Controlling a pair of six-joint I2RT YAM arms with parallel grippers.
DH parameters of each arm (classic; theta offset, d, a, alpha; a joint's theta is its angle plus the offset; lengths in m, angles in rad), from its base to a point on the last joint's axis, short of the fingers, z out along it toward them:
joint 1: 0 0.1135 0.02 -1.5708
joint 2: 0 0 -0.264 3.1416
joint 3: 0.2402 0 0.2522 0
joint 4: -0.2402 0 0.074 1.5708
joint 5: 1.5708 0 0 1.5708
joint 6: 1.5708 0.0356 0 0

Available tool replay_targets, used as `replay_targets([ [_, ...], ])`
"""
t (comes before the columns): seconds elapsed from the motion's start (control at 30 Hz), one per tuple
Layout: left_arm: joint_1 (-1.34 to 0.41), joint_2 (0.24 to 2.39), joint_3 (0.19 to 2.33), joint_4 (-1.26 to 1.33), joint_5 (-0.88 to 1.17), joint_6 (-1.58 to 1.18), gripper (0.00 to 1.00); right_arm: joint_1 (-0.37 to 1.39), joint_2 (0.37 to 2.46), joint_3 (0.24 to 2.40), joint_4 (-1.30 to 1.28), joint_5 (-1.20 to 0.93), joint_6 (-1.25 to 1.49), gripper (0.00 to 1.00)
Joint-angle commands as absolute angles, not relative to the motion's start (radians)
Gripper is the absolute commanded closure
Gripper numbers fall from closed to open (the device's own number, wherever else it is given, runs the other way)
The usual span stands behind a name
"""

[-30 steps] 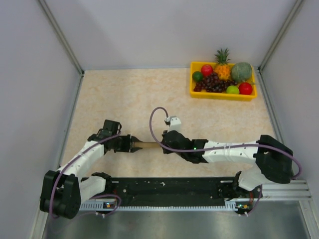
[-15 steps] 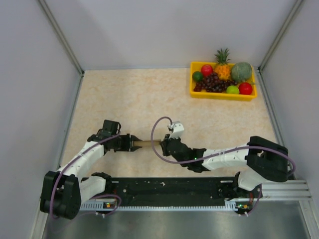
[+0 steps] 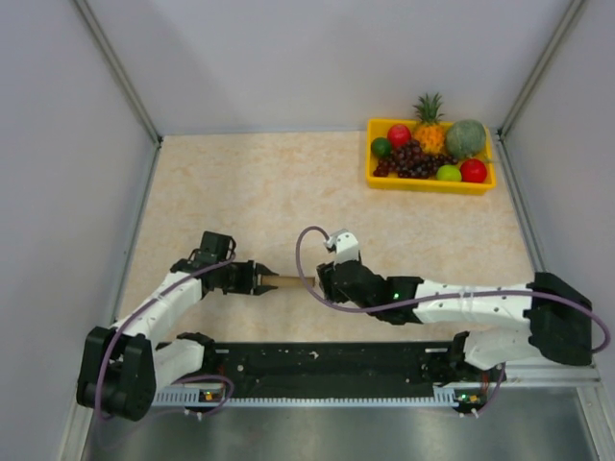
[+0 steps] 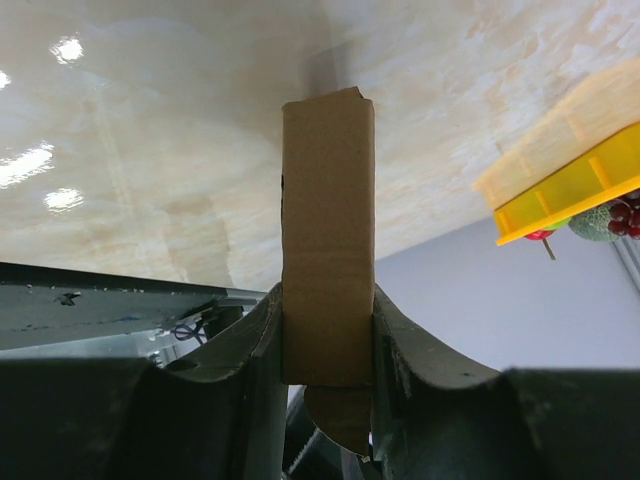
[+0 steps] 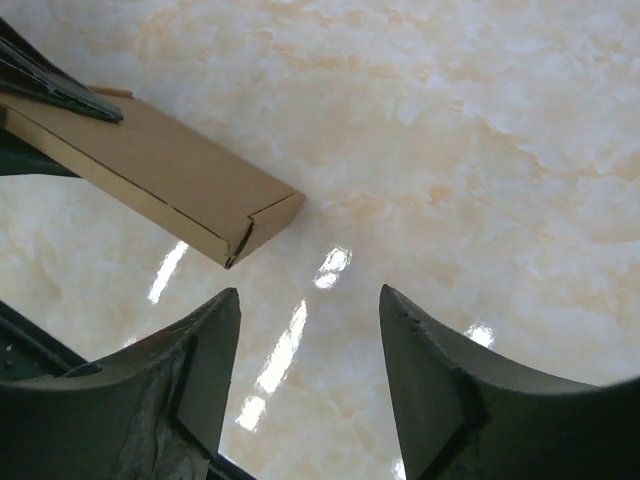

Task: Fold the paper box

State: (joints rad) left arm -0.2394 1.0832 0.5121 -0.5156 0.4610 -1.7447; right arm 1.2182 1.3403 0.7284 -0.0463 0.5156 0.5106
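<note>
Brown paper box (image 4: 327,200) tight in the left claw (image 4: 327,300) — right claw (image 5: 305,300) spread wide, empty, nearby.

The top camera sits high behind the near edge of the table (image 3: 240,182), looking down over all of it. Each wrist camera looks at close range past its own jaws. All three views share the paper box (image 3: 286,282).
</note>
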Motion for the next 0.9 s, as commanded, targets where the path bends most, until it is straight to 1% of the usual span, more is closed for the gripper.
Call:
replay_targets([
  [0.0, -0.239, 1.098, 0.511, -0.528, 0.482, -1.721, 0.86, 1.184, 1.142, 0.792, -0.196, 0.408, 0.44, 0.39],
  [0.03, -0.239, 1.101, 0.514, -0.522, 0.48, -1.723, 0.86, 1.152, 1.122, 0.799, -0.195, 0.372, 0.442, 0.33],
  [0.07, -0.241, 1.103, 0.515, -0.517, 0.48, -1.723, 0.86, 1.123, 1.111, 0.808, -0.183, 0.245, 0.449, 0.32],
  [0.13, -0.241, 1.111, 0.515, -0.509, 0.486, -1.723, 0.87, 1.05, 1.132, 0.862, -0.17, 0.096, 0.48, 0.31],
  [0.17, -0.239, 1.111, 0.514, -0.506, 0.486, -1.723, 0.87, 0.989, 1.155, 0.888, -0.164, -0.028, 0.53, 0.32],
  [0.2, -0.239, 1.111, 0.514, -0.503, 0.489, -1.723, 0.87, 0.958, 1.225, 0.917, -0.167, -0.081, 0.564, 0.32],
  [0.23, -0.239, 1.111, 0.509, -0.5, 0.485, -1.724, 0.87, 0.934, 1.267, 0.981, -0.169, -0.133, 0.598, 0.37],
  [0.27, -0.239, 1.112, 0.508, -0.496, 0.488, -1.723, 0.87, 0.905, 1.308, 1.008, -0.164, -0.261, 0.635, 0.38],
  [0.3, -0.239, 1.111, 0.508, -0.495, 0.488, -1.726, 0.87, 0.905, 1.354, 1.025, -0.108, -0.309, 0.641, 0.4],
  [0.33, -0.241, 1.111, 0.505, -0.495, 0.486, -1.727, 0.87, 0.908, 1.418, 1.057, -0.082, -0.333, 0.655, 0.46],
  [0.37, -0.238, 1.108, 0.503, -0.495, 0.488, -1.729, 0.87, 0.905, 1.455, 1.068, -0.051, -0.383, 0.698, 0.49],
  [0.4, -0.23, 1.109, 0.502, -0.497, 0.486, -1.727, 0.88, 0.9, 1.477, 1.077, -0.02, -0.402, 0.707, 0.67],
  [0.43, -0.226, 1.1, 0.505, -0.505, 0.48, -1.724, 0.88, 0.9, 1.526, 1.092, -0.015, -0.425, 0.715, 0.7],
  [0.5, -0.225, 1.097, 0.506, -0.503, 0.489, -1.718, 0.88, 0.899, 1.56, 1.094, 0.033, -0.474, 0.735, 0.71],
  [0.57, -0.225, 1.097, 0.494, -0.493, 0.506, -1.73, 0.88, 0.897, 1.588, 1.088, 0.057, -0.499, 0.742, 0.75],
  [0.6, -0.225, 1.094, 0.489, -0.476, 0.515, -1.742, 0.88, 0.897, 1.595, 1.08, 0.07, -0.506, 0.733, 0.8],
  [0.67, -0.227, 1.092, 0.485, -0.465, 0.518, -1.753, 0.88, 0.896, 1.621, 1.048, 0.121, -0.531, 0.727, 0.84],
  [0.7, -0.226, 1.095, 0.483, -0.456, 0.523, -1.761, 0.88, 0.894, 1.629, 1.033, 0.153, -0.552, 0.73, 0.9],
  [0.77, -0.227, 1.098, 0.485, -0.457, 0.522, -1.759, 0.88, 0.893, 1.632, 0.977, 0.254, -0.568, 0.765, 0.93],
  [0.8, -0.227, 1.098, 0.485, -0.459, 0.522, -1.758, 0.88, 0.893, 1.634, 0.962, 0.279, -0.568, 0.773, 0.95],
  [0.87, -0.226, 1.1, 0.48, -0.454, 0.517, -1.758, 0.88, 0.891, 1.644, 0.946, 0.29, -0.558, 0.787, 0.96],
])
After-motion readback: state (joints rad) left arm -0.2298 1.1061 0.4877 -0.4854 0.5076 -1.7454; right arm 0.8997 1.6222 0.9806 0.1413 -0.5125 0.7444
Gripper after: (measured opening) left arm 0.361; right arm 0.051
